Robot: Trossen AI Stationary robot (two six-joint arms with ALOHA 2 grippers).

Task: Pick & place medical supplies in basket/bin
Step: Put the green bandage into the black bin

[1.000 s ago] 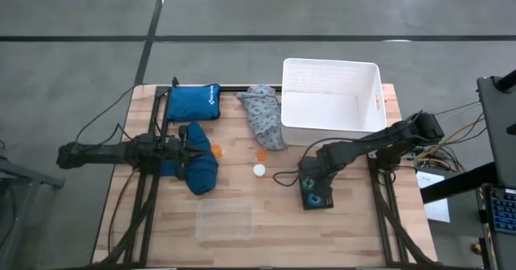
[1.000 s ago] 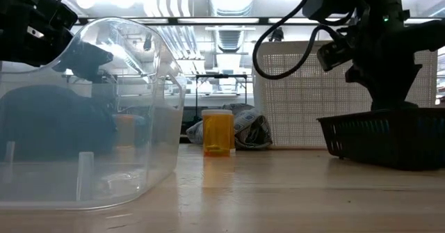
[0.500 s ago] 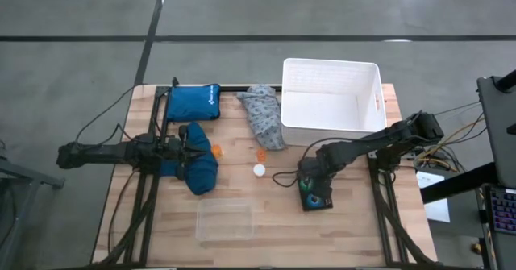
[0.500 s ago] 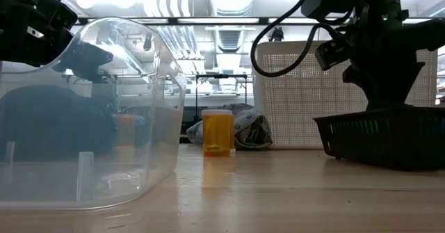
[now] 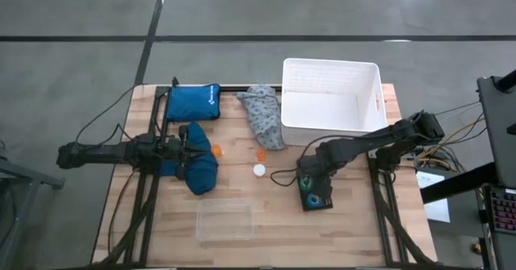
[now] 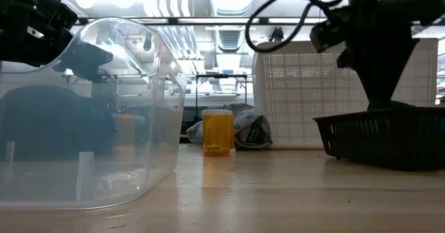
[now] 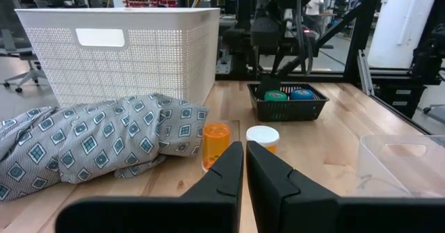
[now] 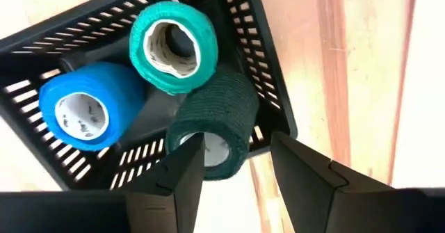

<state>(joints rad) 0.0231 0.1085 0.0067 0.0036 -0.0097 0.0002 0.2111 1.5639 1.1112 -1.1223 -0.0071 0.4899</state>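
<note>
1. In the high view, the right arm covers the top of the small black basket at lower right, so the right gripper cannot be seen there.
2. In the low view, the clear tub fills the left side and blurs the dark blue cloth behind it.
3. The black basket is cut off by the right edge there.
4. In the right wrist view, a dark green tape roll sits partly behind the fingers at the bottom.
5. In the left wrist view, the grey patterned cloth runs off the left edge.
</note>
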